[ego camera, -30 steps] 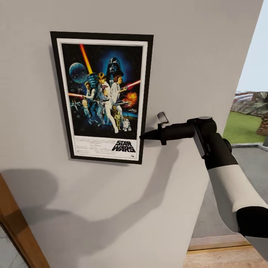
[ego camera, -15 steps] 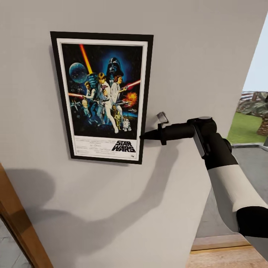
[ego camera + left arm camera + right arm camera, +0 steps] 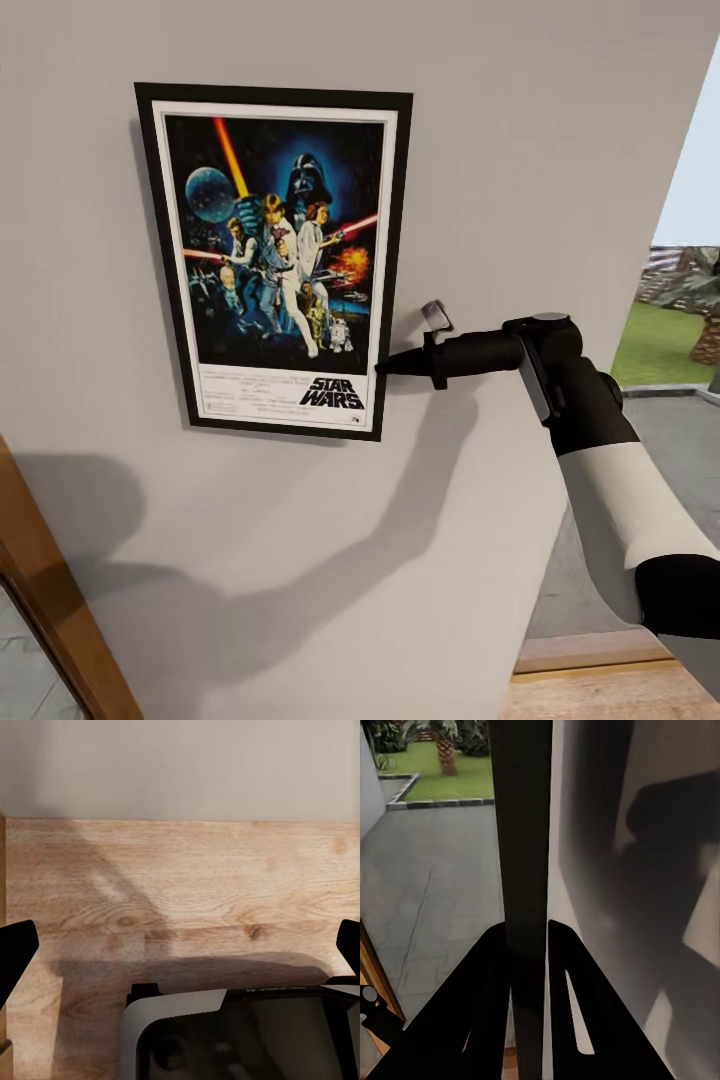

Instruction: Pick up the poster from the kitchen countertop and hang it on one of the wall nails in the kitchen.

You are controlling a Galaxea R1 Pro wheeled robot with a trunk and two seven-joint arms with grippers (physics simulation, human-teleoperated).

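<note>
The poster (image 3: 275, 255) stands upright just in front of the pale grey wall (image 3: 520, 150), its "STAR WARS" lettering at the bottom. My right gripper (image 3: 385, 367) is shut on the lower right edge of its black frame. In the right wrist view that edge is a dark strip (image 3: 521, 817) running between the two closed fingers (image 3: 487, 975). The wall nail is hidden. My left gripper (image 3: 180, 949) is open, its fingertips (image 3: 15, 952) wide apart above the wooden floor (image 3: 187, 885). The kitchen countertop is out of view.
A wooden door frame (image 3: 50, 610) slants at the lower left. To the right the wall ends at an opening onto grey paving and grass (image 3: 660, 340). Wood flooring (image 3: 600, 690) lies below my right arm. My own base (image 3: 240, 1035) shows under the left gripper.
The poster and right gripper stay at the same spot in the picture. The door frame at lower left and the outdoor strip at right have shifted slightly, so the view has moved.
</note>
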